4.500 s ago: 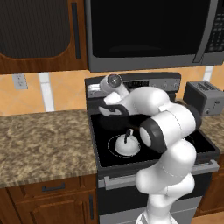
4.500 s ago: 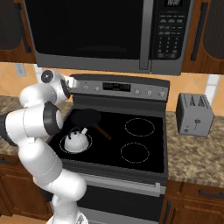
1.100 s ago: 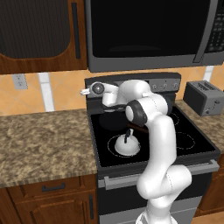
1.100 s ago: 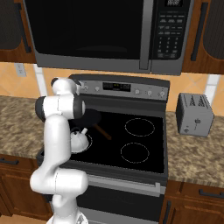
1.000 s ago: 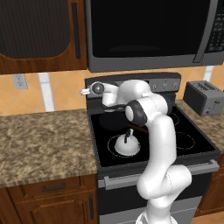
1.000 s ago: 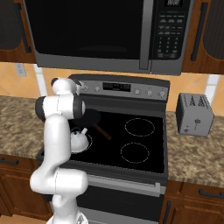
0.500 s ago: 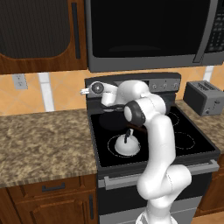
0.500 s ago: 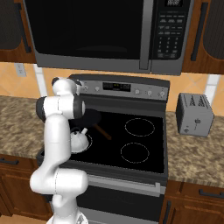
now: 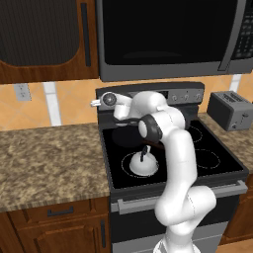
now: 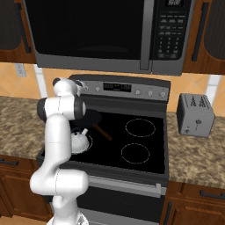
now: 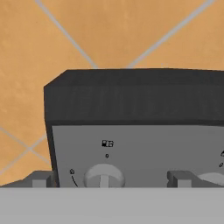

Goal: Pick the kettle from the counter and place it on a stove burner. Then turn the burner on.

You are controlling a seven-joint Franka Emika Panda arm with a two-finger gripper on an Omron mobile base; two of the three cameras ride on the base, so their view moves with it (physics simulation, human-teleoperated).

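Sitting on the front-left stove burner (image 9: 129, 165), kettle (image 9: 142, 163) half hidden by arm, jaws (image 11: 109, 181) apart around knob (image 11: 104, 176).

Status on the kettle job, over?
Gripper open, empty, straddling the leftmost knob on the stove panel. Kettle set on front-left burner. Pan behind it, clear of the knob.

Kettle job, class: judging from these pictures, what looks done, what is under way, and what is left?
Done: the kettle sits on the front-left stove burner. Under way: the open gripper faces a control knob on the stove's back panel, holding nothing. Left: turning that knob to switch the burner on.
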